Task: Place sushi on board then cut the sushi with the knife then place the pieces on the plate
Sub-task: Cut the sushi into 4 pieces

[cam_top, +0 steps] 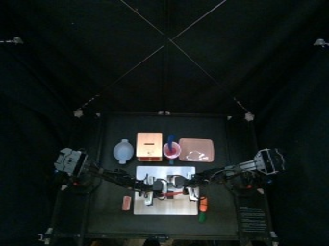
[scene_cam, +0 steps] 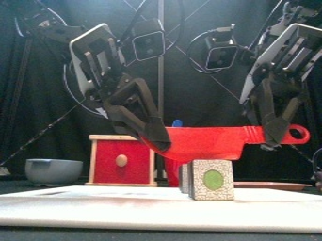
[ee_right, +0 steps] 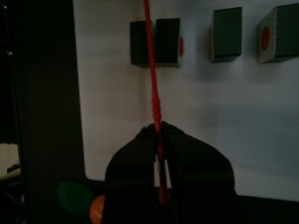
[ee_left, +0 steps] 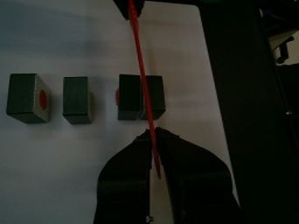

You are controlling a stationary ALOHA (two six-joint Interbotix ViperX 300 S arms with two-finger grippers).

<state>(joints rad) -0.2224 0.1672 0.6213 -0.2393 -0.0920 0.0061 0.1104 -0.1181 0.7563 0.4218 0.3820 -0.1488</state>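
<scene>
Both the left gripper [scene_cam: 157,139] and right gripper [scene_cam: 268,141] clamp the knife [scene_cam: 208,143], which I find lying crosswise just above the sushi [scene_cam: 212,179] on the board [scene_cam: 88,209].

Four sushi pieces [ee_left: 76,99], one red knife [scene_cam: 201,143], one board [ee_left: 70,39]

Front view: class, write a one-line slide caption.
Left gripper and right gripper hold a red toy knife over a dark green sushi block.

The left end effector [scene_cam: 161,141] and right end effector [scene_cam: 270,141], angled down, each pinch the knife [scene_cam: 208,143].
</scene>
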